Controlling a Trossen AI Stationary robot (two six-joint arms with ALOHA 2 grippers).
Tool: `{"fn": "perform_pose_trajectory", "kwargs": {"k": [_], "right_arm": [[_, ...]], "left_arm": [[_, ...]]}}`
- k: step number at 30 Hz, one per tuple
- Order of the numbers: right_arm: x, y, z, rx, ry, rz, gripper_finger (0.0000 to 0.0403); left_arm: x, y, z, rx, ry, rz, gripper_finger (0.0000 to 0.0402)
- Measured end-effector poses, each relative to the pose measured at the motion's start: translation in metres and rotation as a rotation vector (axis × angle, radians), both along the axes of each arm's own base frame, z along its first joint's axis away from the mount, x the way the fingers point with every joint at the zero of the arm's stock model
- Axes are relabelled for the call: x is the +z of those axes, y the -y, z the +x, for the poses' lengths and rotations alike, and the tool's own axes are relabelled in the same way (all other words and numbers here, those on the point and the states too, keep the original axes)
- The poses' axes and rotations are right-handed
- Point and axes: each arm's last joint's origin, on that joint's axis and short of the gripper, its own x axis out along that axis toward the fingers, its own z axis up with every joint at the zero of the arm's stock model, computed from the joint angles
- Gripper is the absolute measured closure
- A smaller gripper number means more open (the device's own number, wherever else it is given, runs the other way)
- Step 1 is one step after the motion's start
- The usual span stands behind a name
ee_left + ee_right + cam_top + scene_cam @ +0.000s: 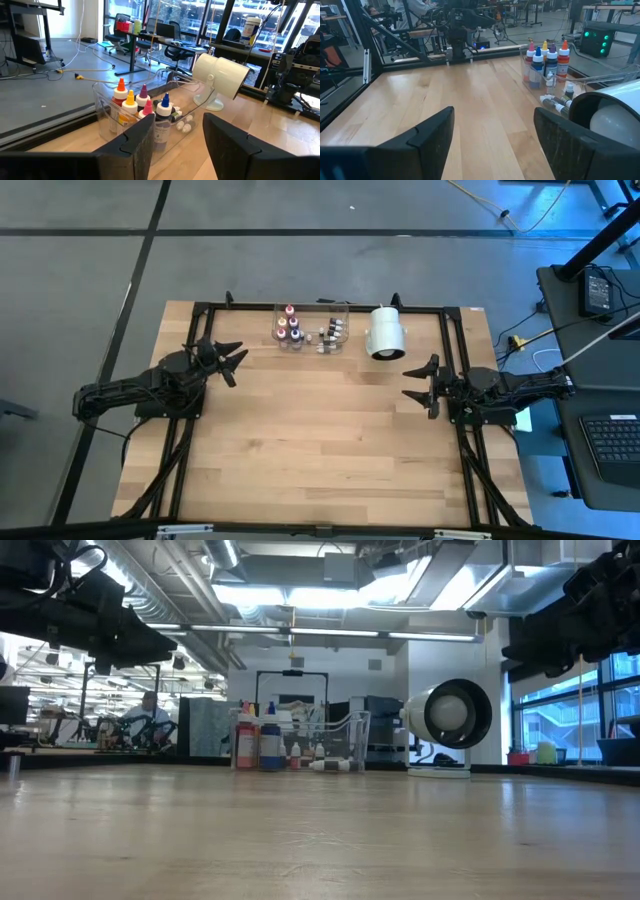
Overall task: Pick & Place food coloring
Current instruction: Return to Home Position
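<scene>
Food coloring (289, 328) stands in the clear tray (345, 310) at the table's far edge, well apart from my 2 grippers. My left gripper (234, 362) hangs by the left rail and my right gripper (416, 385) by the right rail, just short of the white cylinder (386, 333), both with fingers spread apart. Bare table (320, 450) wood lies between them

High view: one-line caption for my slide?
Bottles sit in the clear bin beside the white cylinder; left pincer and right pincer open, at either side.
</scene>
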Motion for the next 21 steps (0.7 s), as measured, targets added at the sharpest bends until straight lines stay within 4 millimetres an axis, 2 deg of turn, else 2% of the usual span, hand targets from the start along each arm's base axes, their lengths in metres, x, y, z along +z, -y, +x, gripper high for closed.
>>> {"fn": "perform_pose_trajectory", "kwargs": {"k": [21], "right_arm": [[0.0000,0.0000,0.0000,0.000,0.000,0.000,0.0128]], "left_arm": [[0.0000,0.0000,0.0000,0.000,0.000,0.000,0.0240]]}}
